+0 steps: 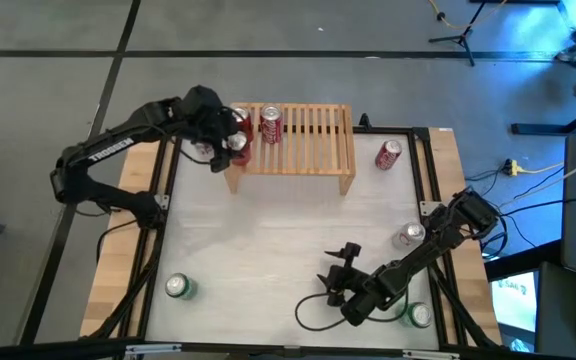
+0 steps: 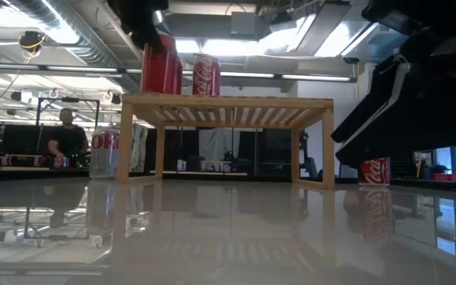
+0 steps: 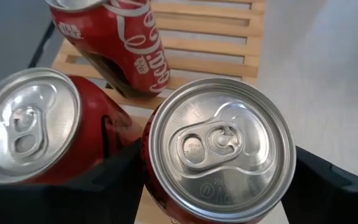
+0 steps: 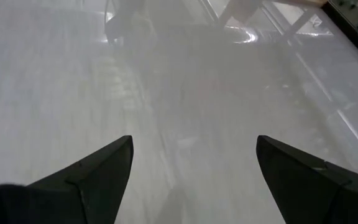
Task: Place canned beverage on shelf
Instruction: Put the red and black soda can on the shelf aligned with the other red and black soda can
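The pale wood shelf stands at the table's far side. My left gripper is shut on a red can at the shelf's left end, near edge. Whether the can's base rests on the slats or hangs just above them, I cannot tell. Two more red cans stand upright on the slats: one just behind the held can and one to its right. My right gripper is open and empty, low over the table near the front edge. My left gripper pinches the red can's upright wall between its two fingers, one on each side below the rim. The fingers come from above, pointing down. The can stands upright over the shelf's left end.
A silver can with red lettering stands on the table left of the shelf, under my left arm. A red can is right of the shelf. A silver can and two green cans stand nearer the front. A cable loops by my right arm.
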You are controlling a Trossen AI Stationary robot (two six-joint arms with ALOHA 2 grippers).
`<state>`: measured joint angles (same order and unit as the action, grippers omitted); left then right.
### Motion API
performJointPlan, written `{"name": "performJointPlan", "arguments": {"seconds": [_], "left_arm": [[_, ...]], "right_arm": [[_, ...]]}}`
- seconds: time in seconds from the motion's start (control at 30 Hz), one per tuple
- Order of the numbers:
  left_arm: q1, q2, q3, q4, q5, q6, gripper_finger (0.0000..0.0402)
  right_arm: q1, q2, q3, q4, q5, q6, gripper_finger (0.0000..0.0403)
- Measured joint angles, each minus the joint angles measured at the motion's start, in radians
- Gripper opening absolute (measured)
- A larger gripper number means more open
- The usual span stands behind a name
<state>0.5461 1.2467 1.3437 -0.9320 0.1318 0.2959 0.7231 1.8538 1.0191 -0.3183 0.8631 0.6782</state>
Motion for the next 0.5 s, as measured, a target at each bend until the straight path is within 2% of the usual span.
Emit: {"name": "performJointPlan", "arguments": {"seconds": [0.3, 0.5], "left_arm": [[0.027, 0.01, 0.0, 0.005, 0.014, 0.001, 0.0315], [0.027, 0.01, 0.0, 0.005, 0.009, 0.026, 0.0322]], "right_arm": [[0.001, 0.0, 0.0, 0.001, 0.009, -0.024, 0.0337], [0.001, 0.0, 0.0, 0.003, 0.009, -0.03, 0.0337]]}}
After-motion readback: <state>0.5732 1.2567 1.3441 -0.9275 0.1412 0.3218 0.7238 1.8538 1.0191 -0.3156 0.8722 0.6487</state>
